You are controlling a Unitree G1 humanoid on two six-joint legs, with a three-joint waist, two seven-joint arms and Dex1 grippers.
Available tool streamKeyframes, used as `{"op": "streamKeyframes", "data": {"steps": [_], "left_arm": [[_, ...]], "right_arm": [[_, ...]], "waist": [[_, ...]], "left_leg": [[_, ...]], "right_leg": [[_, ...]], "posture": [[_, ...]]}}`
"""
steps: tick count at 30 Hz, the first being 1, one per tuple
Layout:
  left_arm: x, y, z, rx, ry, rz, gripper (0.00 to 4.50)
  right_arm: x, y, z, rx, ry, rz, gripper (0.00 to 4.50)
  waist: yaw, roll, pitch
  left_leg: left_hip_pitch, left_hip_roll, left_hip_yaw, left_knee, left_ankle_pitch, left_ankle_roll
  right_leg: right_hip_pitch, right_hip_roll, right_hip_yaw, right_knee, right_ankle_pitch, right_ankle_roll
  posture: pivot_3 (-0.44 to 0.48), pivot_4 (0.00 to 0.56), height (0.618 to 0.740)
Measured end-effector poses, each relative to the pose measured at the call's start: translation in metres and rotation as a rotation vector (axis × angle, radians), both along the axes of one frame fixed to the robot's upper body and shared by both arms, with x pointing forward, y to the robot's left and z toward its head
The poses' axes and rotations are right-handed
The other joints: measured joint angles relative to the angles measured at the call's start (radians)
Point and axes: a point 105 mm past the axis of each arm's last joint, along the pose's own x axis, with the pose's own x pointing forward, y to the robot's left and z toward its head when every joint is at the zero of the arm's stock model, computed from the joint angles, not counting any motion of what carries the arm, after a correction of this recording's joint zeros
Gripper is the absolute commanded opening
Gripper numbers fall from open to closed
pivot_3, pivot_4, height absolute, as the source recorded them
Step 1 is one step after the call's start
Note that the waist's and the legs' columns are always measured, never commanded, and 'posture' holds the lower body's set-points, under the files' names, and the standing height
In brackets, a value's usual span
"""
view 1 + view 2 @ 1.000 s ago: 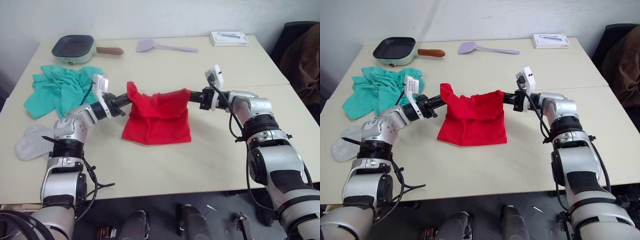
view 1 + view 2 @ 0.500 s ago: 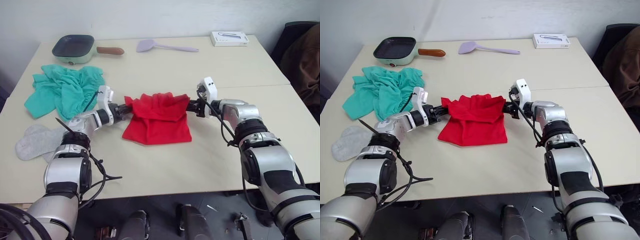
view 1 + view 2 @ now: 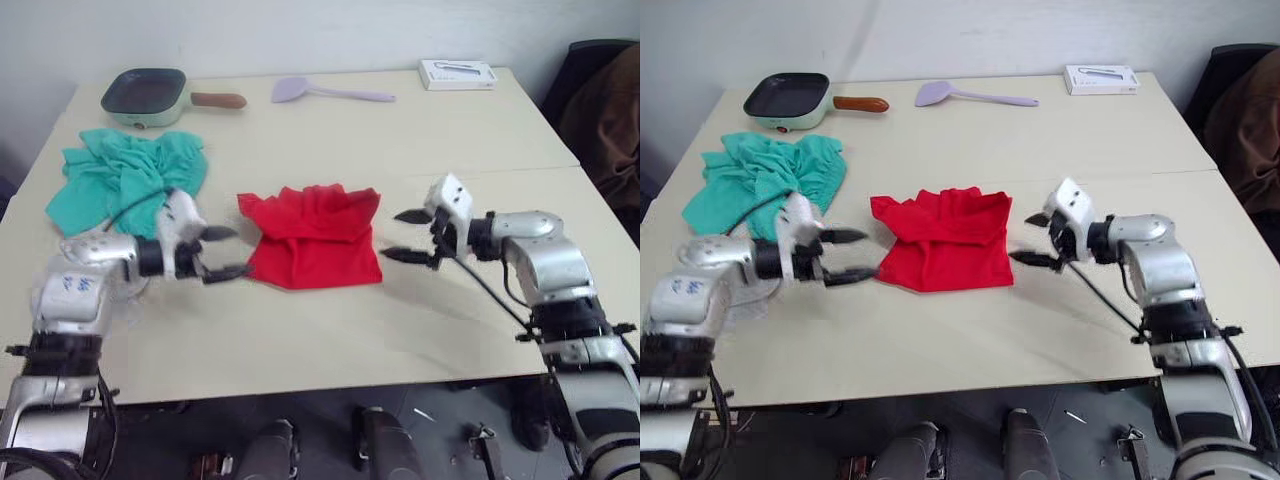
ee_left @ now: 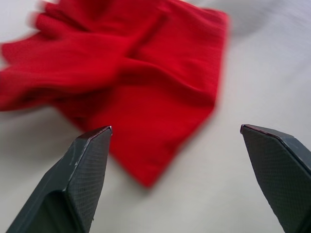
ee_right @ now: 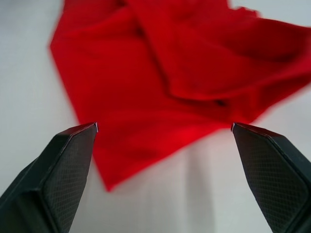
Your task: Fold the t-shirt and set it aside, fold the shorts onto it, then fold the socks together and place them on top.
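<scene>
Red, thin cloth, the short-sleeved t-shirt (image 3: 313,236) lies folded to a rumpled square mid-table, between the left gripper (image 3: 222,252) and right gripper (image 3: 407,235), both spread wide and empty, just beside its edges. It looks light, limp and likely to slump, so pinching through all layers at opposite corners should keep the fold.
</scene>
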Motion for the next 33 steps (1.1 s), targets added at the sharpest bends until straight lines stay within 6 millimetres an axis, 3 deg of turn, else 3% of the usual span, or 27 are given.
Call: {"op": "streamKeyframes", "data": {"steps": [6, 9, 14, 19, 21, 23, 24, 33], "left_arm": [[0.011, -0.008, -0.017, 0.140, -0.131, -0.007, 4.44], [0.026, -0.012, -0.023, 0.153, -0.167, 0.021, 4.50], [0.041, -0.020, -0.026, 0.119, -0.191, 0.035, 2.98], [0.038, -0.028, -0.032, 0.067, -0.149, 0.009, 1.41], [0.034, -0.030, -0.035, 0.038, -0.115, 0.005, 0.79], [0.028, -0.030, -0.035, 0.004, -0.085, -0.003, 0.12], [0.023, -0.031, -0.034, -0.010, -0.068, -0.015, 0.03], [-0.052, -0.023, -0.033, -0.072, 0.124, -0.082, 0.03]], "right_arm": [[-0.016, 0.016, -0.024, -0.141, -0.143, 0.082, 4.50], [-0.013, 0.024, -0.032, -0.198, -0.217, 0.096, 3.96], [0.000, 0.030, -0.039, -0.197, -0.257, 0.058, 2.20], [0.007, 0.026, -0.042, -0.203, -0.268, 0.029, 0.49], [0.007, 0.025, -0.043, -0.206, -0.269, 0.031, 0.00], [0.005, 0.024, -0.043, -0.206, -0.263, 0.041, 0.00], [0.002, 0.022, -0.043, -0.205, -0.253, 0.050, 0.00], [-0.062, 0.003, -0.054, -0.215, -0.127, 0.223, 0.00]], "waist": [[0.021, -0.001, 0.000], [0.023, -0.001, 0.000], [0.022, -0.002, 0.000], [0.022, -0.002, 0.000], [0.022, -0.002, 0.000], [0.022, -0.002, 0.000], [0.022, -0.002, 0.000], [0.023, -0.002, 0.000]], "left_leg": [[0.010, -0.001, 0.002, -0.002, 0.002, 0.001], [0.010, 0.000, 0.001, -0.002, 0.002, 0.002], [0.009, -0.001, 0.002, -0.002, 0.002, 0.002], [0.009, -0.001, 0.001, -0.001, 0.002, 0.002], [0.009, -0.001, 0.001, -0.001, 0.002, 0.002], [0.009, -0.001, 0.001, -0.001, 0.002, 0.003], [0.009, 0.000, 0.000, -0.002, 0.002, 0.003], [0.009, 0.001, -0.001, -0.003, 0.000, 0.004]], "right_leg": [[0.011, 0.000, 0.002, -0.007, 0.003, 0.000], [0.010, 0.001, 0.002, -0.007, 0.003, 0.000], [0.010, 0.001, 0.001, -0.003, 0.003, 0.000], [0.010, 0.001, 0.001, -0.003, 0.003, 0.000], [0.010, 0.001, 0.001, -0.003, 0.003, 0.000], [0.010, 0.001, 0.001, -0.003, 0.003, 0.000], [0.010, 0.001, 0.001, -0.003, 0.003, 0.000], [0.013, 0.000, 0.002, -0.012, 0.003, -0.001]], "posture": [[0.000, 0.150, 0.740], [0.000, 0.150, 0.740], [0.000, 0.150, 0.740], [0.000, 0.150, 0.740], [0.000, 0.150, 0.740], [0.000, 0.150, 0.740], [0.000, 0.150, 0.740], [0.000, 0.150, 0.740]]}}
